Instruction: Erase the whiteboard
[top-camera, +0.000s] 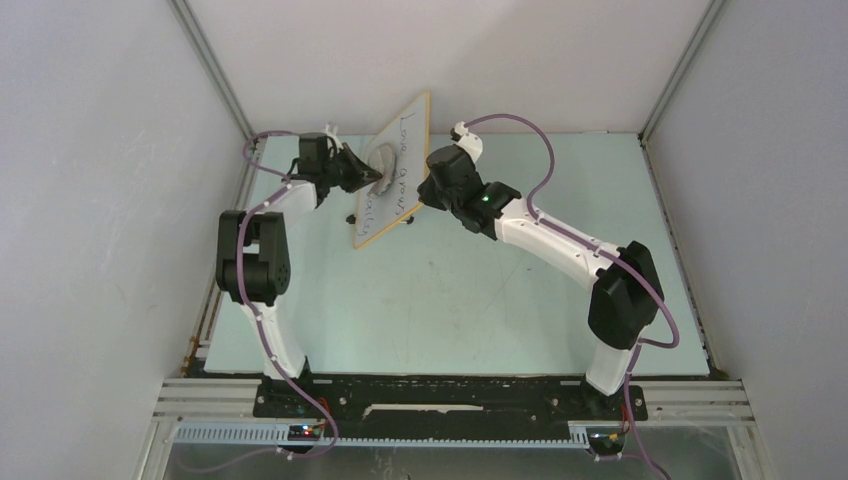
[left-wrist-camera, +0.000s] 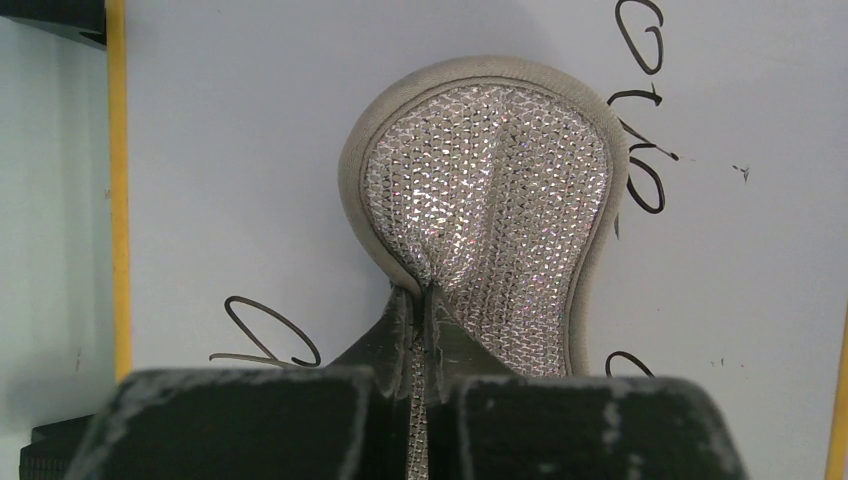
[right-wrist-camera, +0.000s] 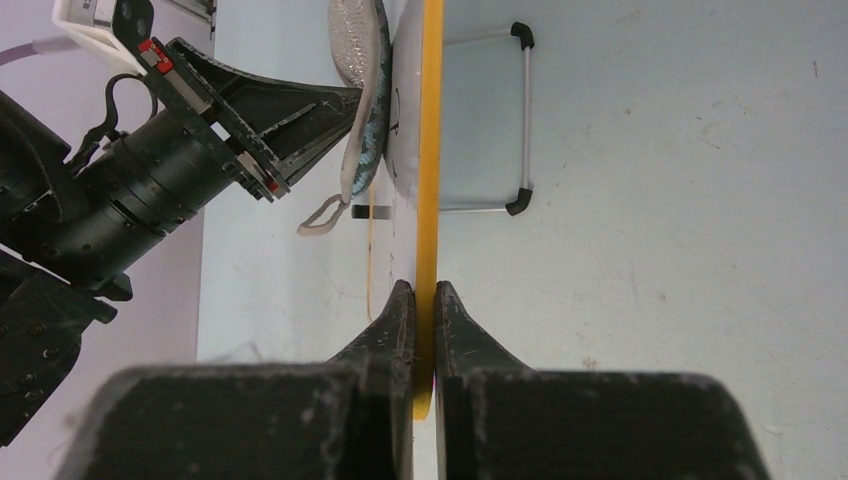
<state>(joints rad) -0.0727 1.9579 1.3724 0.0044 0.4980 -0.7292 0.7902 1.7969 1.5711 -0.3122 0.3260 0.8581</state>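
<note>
- Left tool (left-wrist-camera: 425, 312): 1 of 2. Its two fingers are closed narrow, pinching the middle of the one cloth pad (left-wrist-camera: 490, 200), which fans out toward 12 o'clock in the left wrist view.
- Cloth pad: 1 counted. Grey rim, glittering mesh back facing the wrist camera. In the right wrist view its other face lies against the board face, with a small loop hanging at its lower end.
- Right tool (right-wrist-camera: 425, 295): 2 of 2. Its fingers are closed narrow on the tan-orange frame edge of the whiteboard (top-camera: 408, 128), one finger on each side.
- Whiteboard: 1 counted. It stands on edge at the far middle of the tabletop (top-camera: 450, 300), about 12 o'clock from the centre. In the top view its long side runs from 1 o'clock to 7 o'clock. The left tool meets it from 9 o'clock, the right tool from 3 o'clock.
- Handwriting (left-wrist-camera: 640, 120): dark strokes show round the pad at 1 to 3 o'clock, at 5 o'clock and at 7 o'clock. The words 'Love grows' are legible in the top view.
- Wire stand (right-wrist-camera: 526, 120): 1 counted, behind the board, with 2 black corner caps showing in the right wrist view.
- Arms: 2 counted, bases at 6 o'clock, both bent inward toward the board.
</note>
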